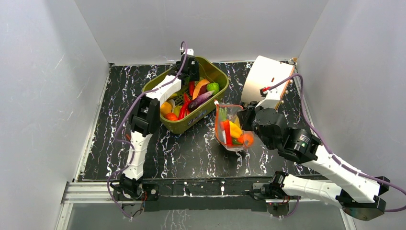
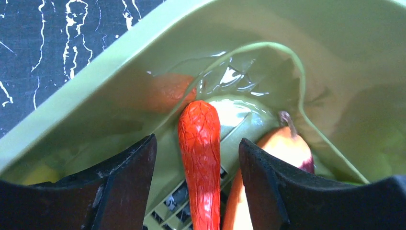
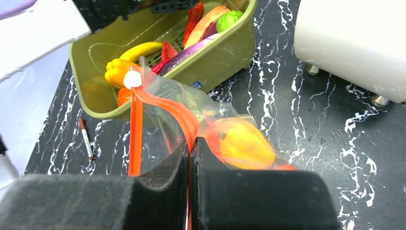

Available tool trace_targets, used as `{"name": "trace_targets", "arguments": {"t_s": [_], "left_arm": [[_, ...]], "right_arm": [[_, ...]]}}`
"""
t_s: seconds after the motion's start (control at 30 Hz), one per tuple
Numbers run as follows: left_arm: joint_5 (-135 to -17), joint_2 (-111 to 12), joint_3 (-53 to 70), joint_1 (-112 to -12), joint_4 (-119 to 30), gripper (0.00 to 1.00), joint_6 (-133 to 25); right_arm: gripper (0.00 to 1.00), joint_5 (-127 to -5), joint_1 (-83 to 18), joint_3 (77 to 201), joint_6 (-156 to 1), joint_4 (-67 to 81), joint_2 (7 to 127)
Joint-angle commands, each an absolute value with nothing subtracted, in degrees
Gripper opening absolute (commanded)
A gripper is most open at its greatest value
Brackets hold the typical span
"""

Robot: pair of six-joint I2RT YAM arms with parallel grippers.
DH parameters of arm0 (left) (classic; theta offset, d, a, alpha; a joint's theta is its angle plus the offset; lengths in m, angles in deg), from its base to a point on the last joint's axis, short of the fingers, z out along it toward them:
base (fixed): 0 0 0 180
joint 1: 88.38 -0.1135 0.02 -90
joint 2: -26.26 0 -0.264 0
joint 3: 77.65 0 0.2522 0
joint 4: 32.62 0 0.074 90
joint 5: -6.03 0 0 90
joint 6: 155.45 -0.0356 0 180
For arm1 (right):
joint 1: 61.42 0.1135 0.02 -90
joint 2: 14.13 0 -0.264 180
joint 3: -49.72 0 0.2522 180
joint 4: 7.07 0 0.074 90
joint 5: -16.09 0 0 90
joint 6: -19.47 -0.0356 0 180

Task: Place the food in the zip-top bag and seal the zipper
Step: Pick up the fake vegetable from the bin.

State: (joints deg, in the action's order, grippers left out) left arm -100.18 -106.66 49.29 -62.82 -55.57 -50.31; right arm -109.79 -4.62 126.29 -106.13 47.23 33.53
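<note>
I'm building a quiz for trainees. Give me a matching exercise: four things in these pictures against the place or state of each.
1 left gripper
2 right gripper
3 green ball
4 white box

a in the olive tub
b open, a red chilli between its jaws
c shut on the zipper
d on the table, outside the tub

Pairs: 1-b, 2-c, 3-a, 4-d

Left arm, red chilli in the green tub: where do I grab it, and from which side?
Grip the red chilli across its thick middle, at a slant from the front. It lies lengthwise between the fingers of the open left gripper, so they close on its long sides. The right finger has little room: an orange fruit lies close beside it.
</note>
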Motion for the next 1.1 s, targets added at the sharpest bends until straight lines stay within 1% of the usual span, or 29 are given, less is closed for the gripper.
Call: {"name": "trace_targets", "arguments": {"t_s": [0.0,0.13,0.23,0.33,0.5,0.7,0.9,1.07], "left_arm": [[-103.0,-109.6,53.9,-63.1,-53.6,0.62,-52.0],[-103.2,-111.1,54.7,-63.2,-53.4,0.58,-51.1],[-102.0,-111.0,52.5,-63.2,-51.5,0.56,-49.9],[-101.2,-111.7,51.8,-63.2,-49.8,0.56,-49.6],[-101.5,-113.8,53.4,-63.3,-51.5,0.56,-49.5],[-100.9,-111.6,48.9,-63.2,-48.2,0.41,-49.5],[-99.9,-109.6,47.8,-63.2,-48.8,0.34,-49.5],[-98.9,-105.2,43.7,-63.2,-47.2,0.28,-49.1]], "right_arm": [[0.00,-109.2,-4.5,131.3,-105.3,43.7,33.9],[0.00,-109.3,-4.5,131.2,-105.5,43.8,33.8],[0.00,-109.0,-4.5,129.8,-106.7,43.4,33.5],[0.00,-108.3,-4.4,128.1,-108.7,42.5,32.7],[0.00,-108.0,-4.5,127.0,-109.3,41.6,31.9],[0.00,-108.3,-4.5,127.6,-108.6,42.6,31.6],[0.00,-108.9,-4.5,126.3,-109.9,42.2,30.1],[0.00,-109.4,-4.5,125.6,-110.2,42.5,29.9]]}}
